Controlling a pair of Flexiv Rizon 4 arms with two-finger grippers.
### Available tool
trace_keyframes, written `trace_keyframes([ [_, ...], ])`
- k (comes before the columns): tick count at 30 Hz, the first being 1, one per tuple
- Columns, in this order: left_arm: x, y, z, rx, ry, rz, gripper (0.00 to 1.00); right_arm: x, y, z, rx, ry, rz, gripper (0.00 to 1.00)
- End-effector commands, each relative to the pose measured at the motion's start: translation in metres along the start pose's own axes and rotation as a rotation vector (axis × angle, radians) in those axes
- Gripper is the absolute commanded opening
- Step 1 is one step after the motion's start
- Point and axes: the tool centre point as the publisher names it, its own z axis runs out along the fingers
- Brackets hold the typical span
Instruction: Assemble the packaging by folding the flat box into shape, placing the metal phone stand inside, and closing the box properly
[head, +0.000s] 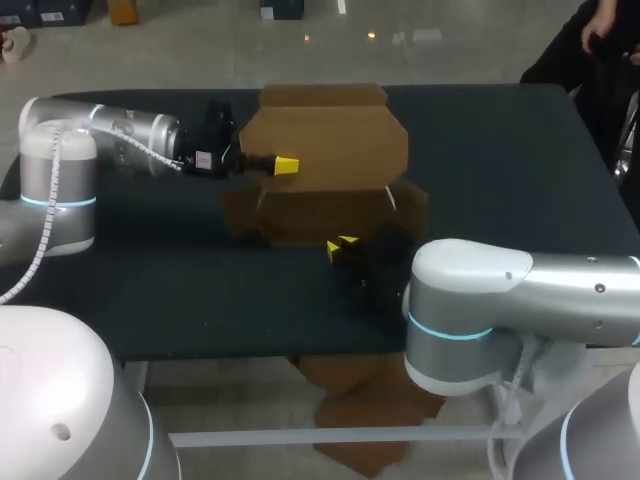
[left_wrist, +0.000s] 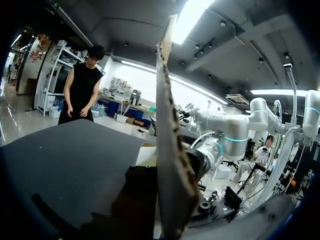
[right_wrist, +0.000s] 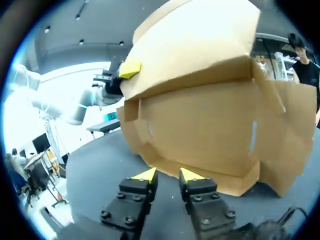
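The left gripper (head: 285, 166) is clamped on the raised lid flap (head: 330, 135) of the cardboard box (head: 320, 215), whose inside is in view. The right gripper (right_wrist: 167, 176) sits near its front wall, 2 fingers slightly apart.

Cardboard panel (left_wrist: 170, 150) edge-on above dark table (left_wrist: 65, 160)

no readable text: the brown cardboard box (right_wrist: 200, 115) ahead of the right gripper (right_wrist: 168, 176) is plain; the small white label (head: 204, 158) behind the left gripper (head: 286, 166) is illegible.

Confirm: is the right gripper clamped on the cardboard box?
No, the right gripper has only an empty gap between its fingertips, with the box ahead.
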Motion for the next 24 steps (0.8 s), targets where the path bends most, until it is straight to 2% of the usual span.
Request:
trace_keyframes([
  [1, -0.001, 0.002, 0.000, 0.001, 0.005, 0.000, 0.00, -0.006, 0.009, -0.026, 0.021, 0.059, 0.001, 0.49],
  [16, -0.001, 0.002, 0.000, 0.001, 0.005, 0.000, 0.00, -0.002, 0.016, -0.100, 0.087, 0.161, -0.114, 0.49],
  [24, -0.001, 0.002, 0.000, 0.001, 0.005, 0.000, 0.00, -0.013, 0.011, -0.142, 0.107, 0.148, -0.194, 0.50],
])
